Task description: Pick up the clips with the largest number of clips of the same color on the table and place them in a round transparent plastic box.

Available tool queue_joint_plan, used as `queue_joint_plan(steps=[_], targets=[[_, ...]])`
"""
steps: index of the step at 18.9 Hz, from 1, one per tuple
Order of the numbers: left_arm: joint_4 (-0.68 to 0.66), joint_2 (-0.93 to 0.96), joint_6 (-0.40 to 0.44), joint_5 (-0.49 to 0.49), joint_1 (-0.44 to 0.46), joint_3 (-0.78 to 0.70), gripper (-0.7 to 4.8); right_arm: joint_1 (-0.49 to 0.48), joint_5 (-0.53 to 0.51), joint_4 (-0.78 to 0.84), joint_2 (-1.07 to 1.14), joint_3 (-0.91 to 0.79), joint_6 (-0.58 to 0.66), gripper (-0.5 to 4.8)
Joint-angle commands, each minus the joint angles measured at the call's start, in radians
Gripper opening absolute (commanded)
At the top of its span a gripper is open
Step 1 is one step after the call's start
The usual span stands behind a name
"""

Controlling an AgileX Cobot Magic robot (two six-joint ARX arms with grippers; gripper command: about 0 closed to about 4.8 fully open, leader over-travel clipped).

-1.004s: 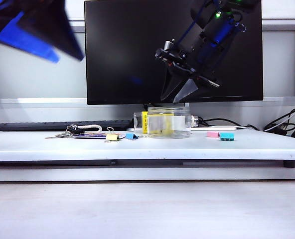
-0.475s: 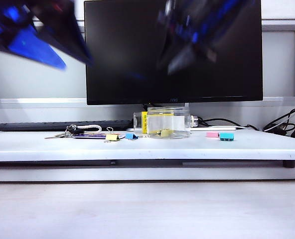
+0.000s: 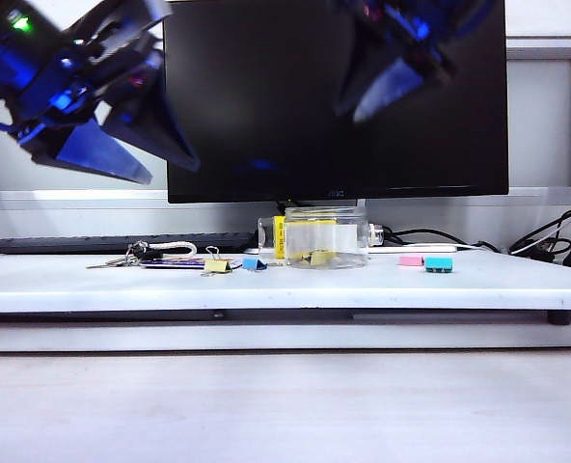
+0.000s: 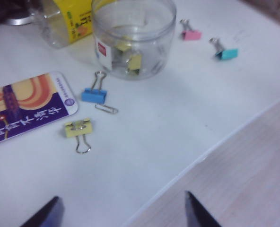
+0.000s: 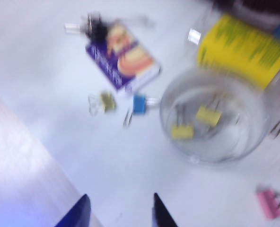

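Left pincer [image 3: 146, 145] hangs wide and empty, upper left; right pincer [image 3: 387, 82] (also parted, empty) hangs upper right.
Last yellow clip [image 3: 217, 265] lies lower right of the left pincer, left of the box [image 3: 326, 236] on the desk [image 3: 285, 289].

right gripper [image 3: 387, 82] blurred, card [image 4: 17, 111] cut off

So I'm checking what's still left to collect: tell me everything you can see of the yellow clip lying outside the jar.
The yellow clip is a small pale-yellow binder clip with thin silver wire handles, one looped out flat on the white table. It lies alone, touching nothing, beside the purple card and near the blue clip, short of the round transparent plastic box. In the exterior view it sits left of the box. No pincer is near it.
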Motion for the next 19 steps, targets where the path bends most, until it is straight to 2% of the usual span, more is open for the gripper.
queue_joint_plan(steps=[1,3,7,9,12,15,17,19], targets=[[0.092,0.025,0.000,0.143,0.058,0.005,3.54,0.001,-0.034,0.016,-0.012,-0.019,0.003,1.70],[0.109,0.075,-0.022,0.092,0.048,0.013,4.00,0.001,-0.035,0.014,-0.012,-0.021,0.007,1.70],[0.178,0.182,-0.080,0.001,-0.018,0.023,4.09,0.001,-0.035,0.016,-0.014,-0.021,0.006,1.70],[0.190,0.222,-0.071,-0.131,-0.058,0.048,4.09,0.001,-0.035,0.021,-0.014,-0.021,0.006,1.70],[0.232,0.288,0.000,-0.369,-0.136,0.098,4.09,0.001,-0.036,0.021,-0.014,-0.021,0.006,1.70],[0.174,0.364,-0.047,-0.409,-0.143,0.171,4.09,0.001,-0.035,0.020,-0.014,-0.021,0.006,1.70],[0.114,0.404,-0.053,-0.404,-0.142,0.224,4.09,0.001,-0.035,0.013,-0.014,-0.021,0.010,1.70],[0.116,0.405,-0.059,-0.395,-0.143,0.229,4.09,0.002,-0.035,0.011,-0.014,-0.021,0.019,1.70]])
